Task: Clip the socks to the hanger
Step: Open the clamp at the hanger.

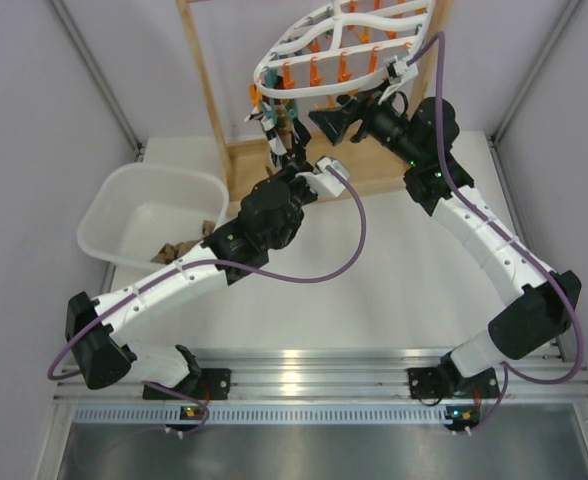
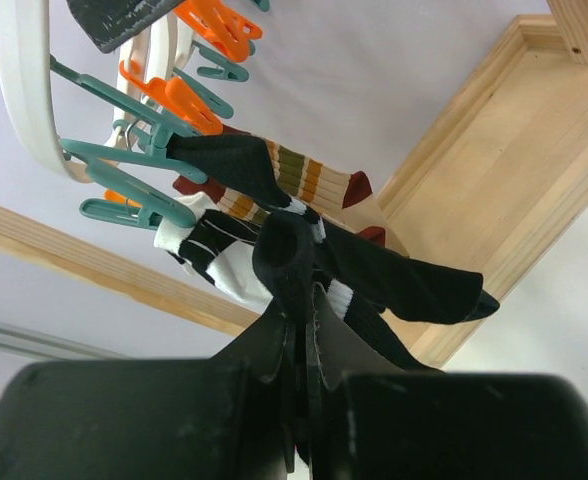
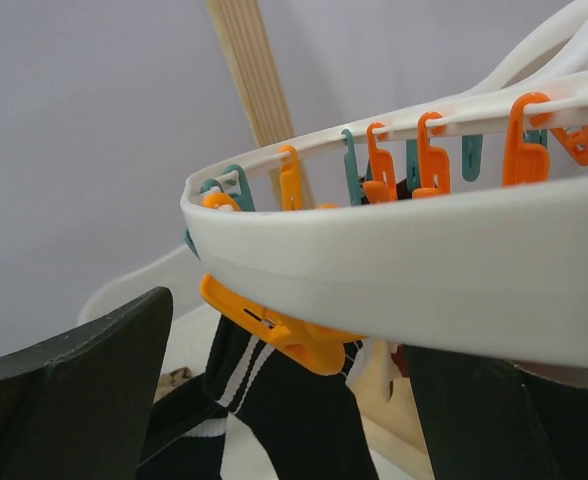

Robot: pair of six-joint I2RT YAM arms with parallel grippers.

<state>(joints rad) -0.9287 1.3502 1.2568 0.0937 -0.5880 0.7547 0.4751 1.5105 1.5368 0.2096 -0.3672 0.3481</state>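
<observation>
The white lattice hanger (image 1: pixel 344 45) hangs at the top with orange and teal pegs. My left gripper (image 1: pixel 292 160) is raised under its left end, shut on a black sock with a white band (image 2: pixel 394 285). The sock's cuff reaches to a teal peg (image 2: pixel 124 165). A striped sock (image 2: pixel 294 180) and a black-and-white sock (image 2: pixel 214 250) hang just behind. My right gripper (image 1: pixel 339 120) is open at the hanger's near rim (image 3: pixel 404 270), a finger (image 3: pixel 74 390) on each side. An orange peg (image 3: pixel 284 335) hangs under the rim, above a black sock with two white stripes (image 3: pixel 274 420).
A white plastic tub (image 1: pixel 154 215) stands at the left with a brownish sock (image 1: pixel 179 248) in it. The wooden stand's post (image 1: pixel 206 90) and base (image 1: pixel 374 178) are behind both grippers. Purple cables loop from both wrists.
</observation>
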